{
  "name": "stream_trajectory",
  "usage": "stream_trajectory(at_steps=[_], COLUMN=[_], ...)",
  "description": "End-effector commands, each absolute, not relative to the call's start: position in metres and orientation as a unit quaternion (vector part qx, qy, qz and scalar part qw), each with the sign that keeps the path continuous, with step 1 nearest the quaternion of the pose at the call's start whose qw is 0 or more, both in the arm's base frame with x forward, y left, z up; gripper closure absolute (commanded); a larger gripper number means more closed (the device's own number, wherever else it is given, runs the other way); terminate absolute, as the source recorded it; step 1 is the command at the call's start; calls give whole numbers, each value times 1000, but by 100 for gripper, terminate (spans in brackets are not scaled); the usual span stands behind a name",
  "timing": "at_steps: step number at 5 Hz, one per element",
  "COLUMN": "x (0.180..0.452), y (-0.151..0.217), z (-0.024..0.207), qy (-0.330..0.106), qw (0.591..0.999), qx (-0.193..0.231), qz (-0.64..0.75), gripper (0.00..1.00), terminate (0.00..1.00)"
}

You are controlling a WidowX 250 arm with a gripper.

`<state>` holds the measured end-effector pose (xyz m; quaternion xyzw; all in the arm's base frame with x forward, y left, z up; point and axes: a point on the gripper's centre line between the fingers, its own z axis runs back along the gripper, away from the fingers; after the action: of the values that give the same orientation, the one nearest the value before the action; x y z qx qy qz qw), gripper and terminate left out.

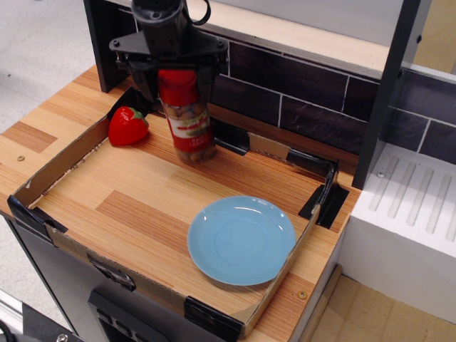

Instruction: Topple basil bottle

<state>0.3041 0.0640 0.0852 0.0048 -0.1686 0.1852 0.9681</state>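
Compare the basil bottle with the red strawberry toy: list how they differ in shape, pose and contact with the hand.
The basil bottle is a tall clear cylinder with a label; the strawberry toy is small, rounded and solid red. The bottle leans, its base toward the blue plate; the toy lies on the tray floor by the cardboard wall. The hand is at the bottle's red lid; the toy sits apart from it. Both show red and sit at the tray's back left.

Bare tray floor (pixel 142 192) lies open between the strawberry toy (pixel 127 125) and the blue plate (pixel 241 239).
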Motion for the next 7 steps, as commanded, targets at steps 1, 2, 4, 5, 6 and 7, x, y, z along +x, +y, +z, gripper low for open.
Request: stream_trajectory(at_steps=[1, 2, 4, 5, 6, 7], x=[287, 285, 285, 285, 283, 274], y=[66, 73, 67, 65, 64, 72], z=[95, 89, 94, 94, 85, 78], qy=[-211, -224, -299, -337, -337, -318], qw=[974, 973, 949, 936, 939, 947], qx=[-34, -58, -94, -99, -72, -38], qz=[72, 22, 29, 30, 17, 12], gripper=[100, 100, 100, 100, 100, 100], terminate=[0, 0, 0, 0, 0, 0])
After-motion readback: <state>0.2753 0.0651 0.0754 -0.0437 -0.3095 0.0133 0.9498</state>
